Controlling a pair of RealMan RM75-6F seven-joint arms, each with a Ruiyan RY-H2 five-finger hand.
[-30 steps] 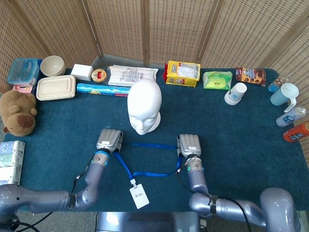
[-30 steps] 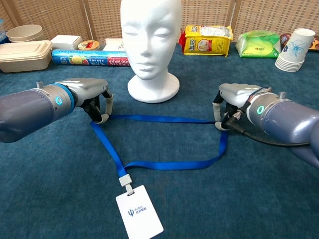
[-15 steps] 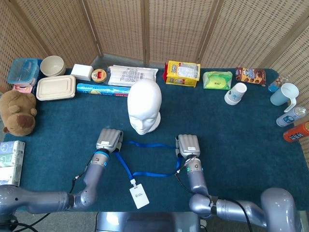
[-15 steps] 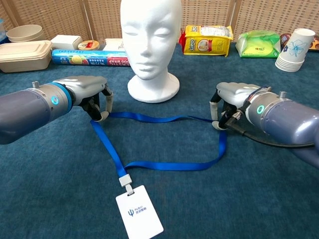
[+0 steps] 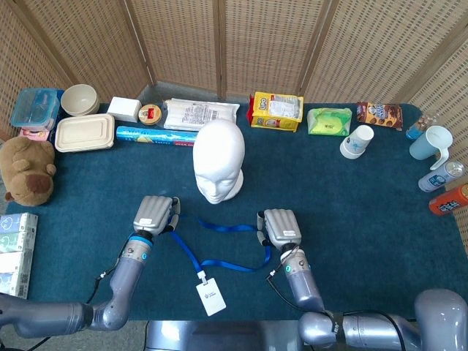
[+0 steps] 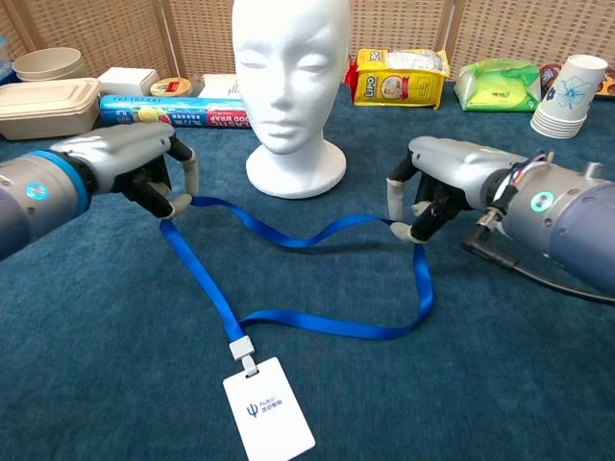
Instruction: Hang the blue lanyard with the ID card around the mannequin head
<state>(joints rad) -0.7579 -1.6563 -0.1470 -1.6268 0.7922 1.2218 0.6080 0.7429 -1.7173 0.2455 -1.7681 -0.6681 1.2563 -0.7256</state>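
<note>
A white mannequin head (image 5: 219,160) (image 6: 291,88) stands upright mid-table, facing me. The blue lanyard (image 5: 191,257) (image 6: 288,235) hangs in a loop between my two hands, its upper strap sagging in front of the mannequin's base. Its white ID card (image 5: 210,299) (image 6: 268,421) lies flat on the cloth near the front edge. My left hand (image 5: 154,214) (image 6: 144,171) pinches the strap's left end just above the table. My right hand (image 5: 279,227) (image 6: 434,187) pinches the right end at about the same height.
Along the back stand food boxes (image 5: 85,132), a bowl (image 5: 79,99), a blue tube (image 5: 156,134), a yellow packet (image 5: 276,111) and a green pack (image 5: 329,121). Paper cups (image 5: 357,141) and bottles (image 5: 442,177) fill the right side. A brown plush toy (image 5: 28,170) sits at the left edge.
Both hands have lifted off the cloth with the lanyard, and the right one has drawn inward. The upper strap, taut a second ago, now sags in a wave. The card has not moved.
</note>
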